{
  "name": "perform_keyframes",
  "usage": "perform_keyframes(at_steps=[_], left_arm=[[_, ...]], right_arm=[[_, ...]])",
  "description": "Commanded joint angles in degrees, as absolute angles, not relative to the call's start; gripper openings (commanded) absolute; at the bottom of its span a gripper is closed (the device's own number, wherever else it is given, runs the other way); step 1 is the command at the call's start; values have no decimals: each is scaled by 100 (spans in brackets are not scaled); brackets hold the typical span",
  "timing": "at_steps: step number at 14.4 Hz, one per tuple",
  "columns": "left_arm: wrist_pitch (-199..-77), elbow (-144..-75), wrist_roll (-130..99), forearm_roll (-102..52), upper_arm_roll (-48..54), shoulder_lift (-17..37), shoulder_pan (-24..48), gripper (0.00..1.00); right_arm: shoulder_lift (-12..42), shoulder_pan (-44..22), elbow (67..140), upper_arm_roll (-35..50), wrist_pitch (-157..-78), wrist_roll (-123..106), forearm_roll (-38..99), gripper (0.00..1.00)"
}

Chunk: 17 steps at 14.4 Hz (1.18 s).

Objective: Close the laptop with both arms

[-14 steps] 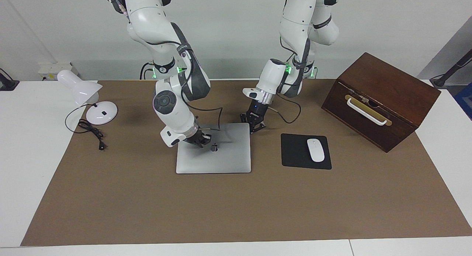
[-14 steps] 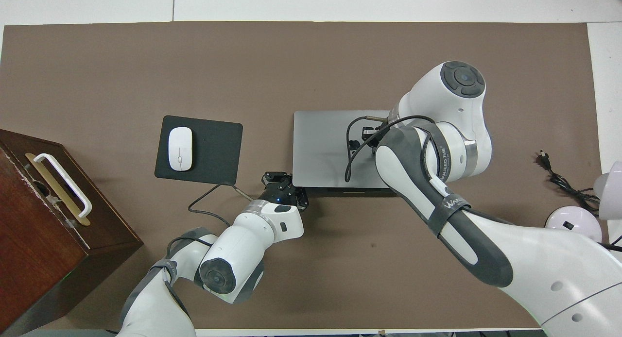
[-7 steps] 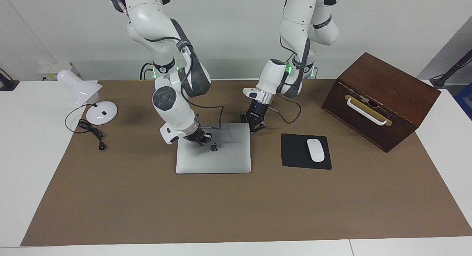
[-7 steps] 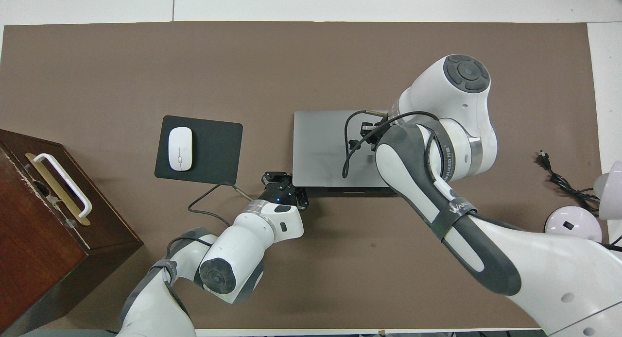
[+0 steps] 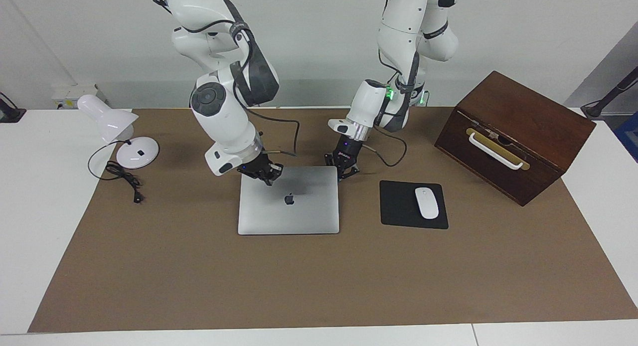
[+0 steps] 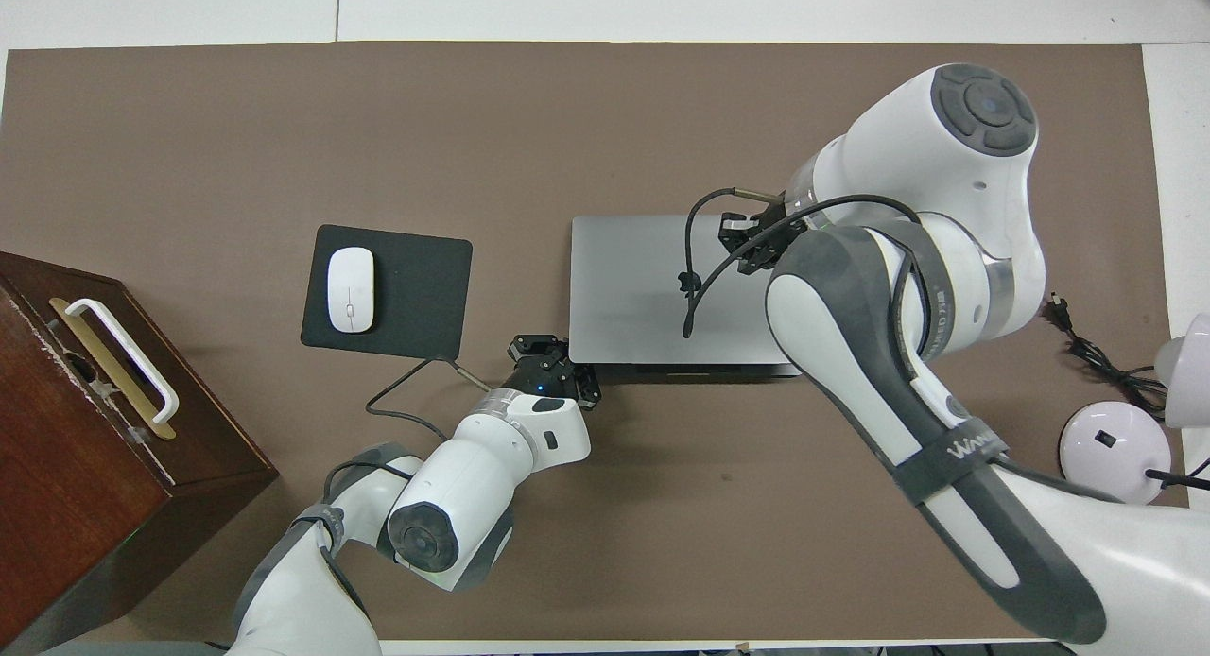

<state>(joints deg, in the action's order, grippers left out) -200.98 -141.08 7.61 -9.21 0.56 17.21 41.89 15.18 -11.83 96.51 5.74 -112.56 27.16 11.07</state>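
The laptop [image 5: 288, 200], a thin slab of smooth silver-grey metal with rounded corners and a dark apple logo at the centre of its lid, is lying flat and closed on the matte brown mat [image 5: 319, 286] that is covering the white surface [image 5: 40, 226]. The right end effector [image 5: 267, 175], a black jointed claw with its fingertips pressed together and gripping nothing, is hanging over the laptop, toward the right arm's end. The left end effector [image 5: 344, 172], likewise pinched shut and empty, is sitting low at the laptop's robot-side corner toward the left arm's end, at the lid's edge; whether it is touching the metal cannot be told. Both glossy white arms are showing dark grey joint caps and loose black cables. Beside the laptop, toward the left arm's end, a flat black mouse pad [image 5: 398, 206] is carrying a smooth white oval mouse [image 5: 426, 202]. Still closer to that end, a dark polished wooden box [image 5: 518, 131] with a white bar handle on a brass-coloured plate is resting at an angle. At the right arm's end, a glossy white lamp [image 5: 112, 124] with a round base is trailing a coiled black cord [image 5: 124, 179].
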Motion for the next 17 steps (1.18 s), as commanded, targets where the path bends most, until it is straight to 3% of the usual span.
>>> perform_keyframes(at_steps=[1,7,10,12,13,15,17], left_arm=[[-20021,-14370,414,-984,-18,1776,4175,0],[-19820,-14379,229,-984,-9,1513,4175,0],[-19154,-14379,123,-984,-9,1100,4166,0],[-18644,-14379,132,-984,-9,784,4070,0],[-18407,-14388,149,-984,-9,643,4043,0],[-17792,-14379,176,-993,-26,318,4034,0],[-17072,-14370,193,-993,-44,-33,3991,0]], right_arm=[[1092,-871,9615,606,-10944,2147,653,0],[80,270,9589,598,-10065,-5,194,0],[-158,912,9598,598,-9923,-930,193,0],[-342,1011,9606,589,-9905,-941,185,0],[-412,1011,9624,598,-9844,-906,176,15],[-579,1046,9685,598,-9686,-818,193,95],[-615,1020,9738,598,-9659,-485,193,100]])
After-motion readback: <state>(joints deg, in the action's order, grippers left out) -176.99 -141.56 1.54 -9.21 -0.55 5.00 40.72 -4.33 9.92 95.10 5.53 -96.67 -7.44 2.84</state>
